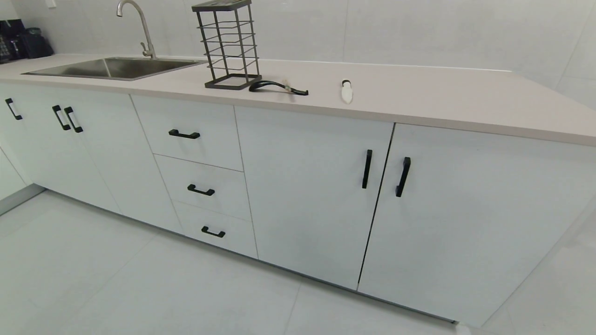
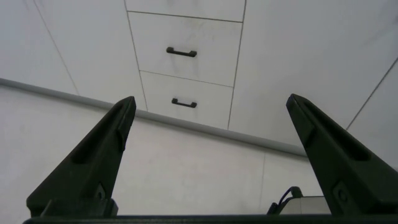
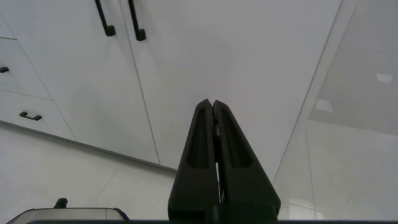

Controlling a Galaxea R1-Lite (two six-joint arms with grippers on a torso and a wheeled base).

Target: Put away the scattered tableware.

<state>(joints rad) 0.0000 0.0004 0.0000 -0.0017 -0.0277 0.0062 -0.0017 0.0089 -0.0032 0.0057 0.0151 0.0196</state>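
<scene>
Two utensils on the countertop (image 1: 442, 100), just right of the wire rack (image 1: 230, 44).
My left gripper (image 2: 211, 102) gapes wide, my right gripper (image 3: 213, 107) is pinched together, empty. The black-handled utensil (image 1: 278, 87) and white utensil (image 1: 346, 92) look light, stiff and slippery; I'd pinch mid-handle.

The head camera stands back and high, looking down on the worktop (image 1: 419, 93) in the upper frame, the cabinet fronts (image 1: 307, 186) mid-frame and the floor (image 1: 139, 288) below. Both wrist cameras sit low and face the cabinet fronts, one past the left claw (image 2: 210, 99), the other past the right claw (image 3: 213, 104). All three views share the drawers (image 1: 201, 190).
</scene>
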